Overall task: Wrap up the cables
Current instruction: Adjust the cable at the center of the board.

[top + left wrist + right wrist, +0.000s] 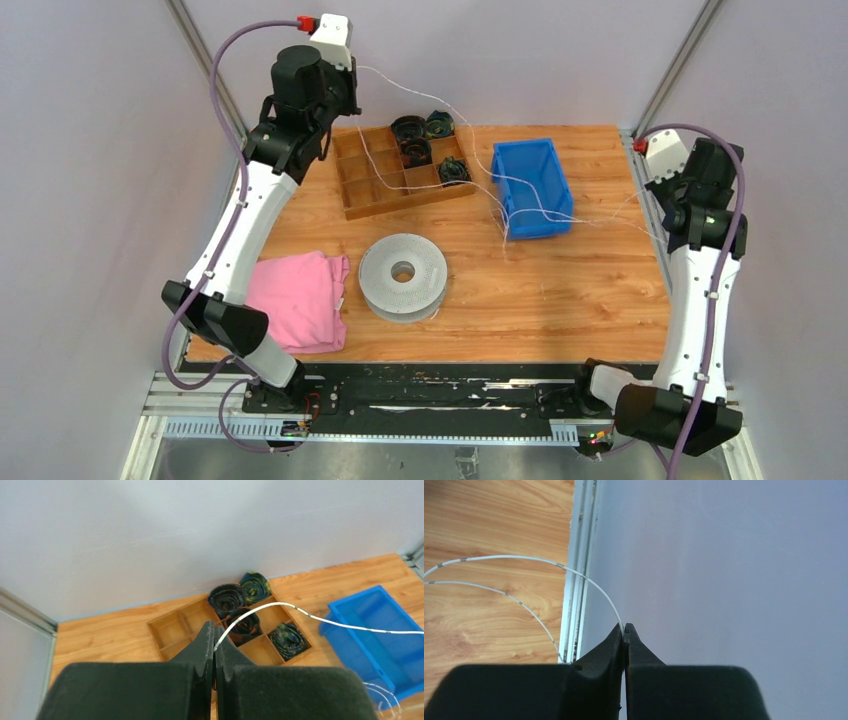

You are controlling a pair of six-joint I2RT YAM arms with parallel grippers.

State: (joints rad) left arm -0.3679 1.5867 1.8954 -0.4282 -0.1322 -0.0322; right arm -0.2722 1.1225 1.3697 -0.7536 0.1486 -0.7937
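Cable held at both ends, wrapping not yet begun

The left gripper (214, 628), at the upper left of the overhead view, has its jaws pinched tight on one end of the thin white cable (272, 604). The right gripper (624, 628), at the right edge, is clamped just as tightly on another part. Between them the cable hangs in slack strands across the upper middle of the frame, passing over the wooden tray (362, 190) and draping across the blue bin (533, 150), with no neat coil visible anywhere (how many separate strands there are I cannot tell). Four dark coiled bundles (412, 130) sit in the tray's right-hand compartments. Judging from this, the grasp is done. Gathering the slack into loops and setting the coil down remain.
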